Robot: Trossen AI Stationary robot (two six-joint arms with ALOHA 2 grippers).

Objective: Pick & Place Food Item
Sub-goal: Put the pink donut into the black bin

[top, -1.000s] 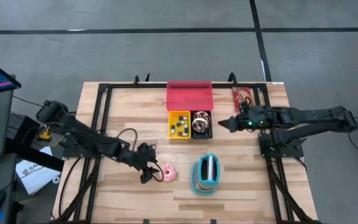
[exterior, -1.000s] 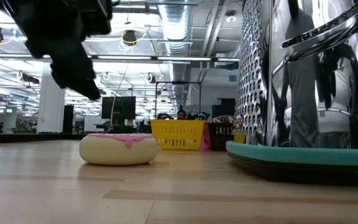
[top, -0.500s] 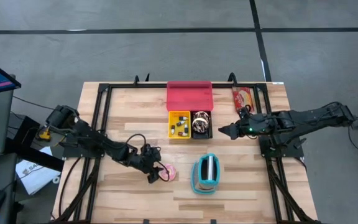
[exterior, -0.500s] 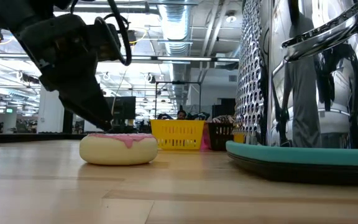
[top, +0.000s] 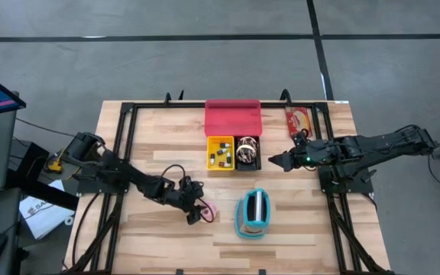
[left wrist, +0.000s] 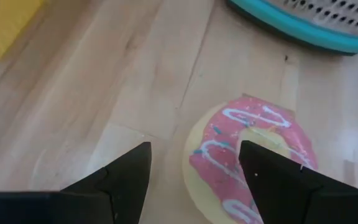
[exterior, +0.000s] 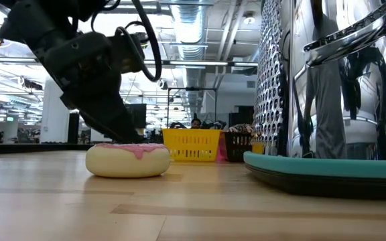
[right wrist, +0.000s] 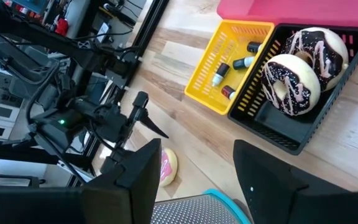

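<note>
While lying flat, the pink-iced donut (left wrist: pixel 248 163) faces icing-up.

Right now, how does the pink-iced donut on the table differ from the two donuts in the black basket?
The pink-iced donut lies alone on the bare wooden table; the two chocolate-iced donuts sit together in the black mesh basket. Its icing is pink with pale drizzle; theirs is dark brown with pale drizzle. The left end effector is open beside it; none is near them. All are ring-shaped.

A light wood bench (top: pixel 151 145) is standing on a grey floor (top: pixel 166 53) crossed by dark lines. Beyond it, ceiling lights (exterior: pixel 139 40) are shining over exposed ducts (exterior: pixel 193 30) and a white column (exterior: pixel 53 117).
</note>
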